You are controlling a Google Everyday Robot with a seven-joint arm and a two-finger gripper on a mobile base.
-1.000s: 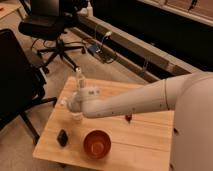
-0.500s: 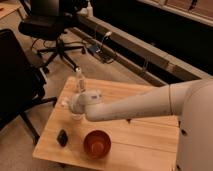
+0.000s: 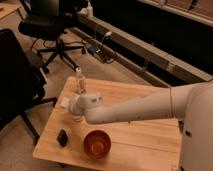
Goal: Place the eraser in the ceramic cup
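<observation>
My arm reaches from the right across the wooden table (image 3: 145,145), and its gripper (image 3: 78,107) hangs at the table's left side. The eraser (image 3: 64,102), a small white block, lies flat on the table just left of the gripper, near the left edge. A pale shape under the arm's end looks like the ceramic cup (image 3: 76,119), mostly hidden by the wrist. Nothing can be seen held in the gripper.
An orange-brown bowl (image 3: 96,144) sits near the front edge, with a small black lump (image 3: 62,137) to its left. A clear bottle (image 3: 80,80) stands behind the gripper. Black office chairs (image 3: 50,25) stand left and behind the table.
The forearm has sunk a little lower over the table, and the arm's end has shifted slightly. The eraser, bowl, lump and bottle have stayed where they were.
</observation>
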